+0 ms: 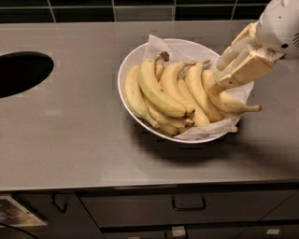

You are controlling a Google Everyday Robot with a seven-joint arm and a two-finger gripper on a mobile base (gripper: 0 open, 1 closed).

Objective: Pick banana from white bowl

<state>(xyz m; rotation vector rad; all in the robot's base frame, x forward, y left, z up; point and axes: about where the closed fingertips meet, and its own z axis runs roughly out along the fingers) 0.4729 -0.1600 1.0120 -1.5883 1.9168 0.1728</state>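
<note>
pincer [216,76]: cream-tan, blocky, at upper right | wrist [280,23]: smooth white rounded housing

Grey steel countertop [70,140] with dark round hole [18,72], tiled wall [93,9] behind, handled drawers [187,205] below, pincer [218,74] at upper right.

Yellow bananas [161,91], tips browned, on crumpled white paper [154,44] in a white bowl [122,79]; grey surface [70,135]; cream-and-white end effector [217,77] over the bowl's right rim.
</note>
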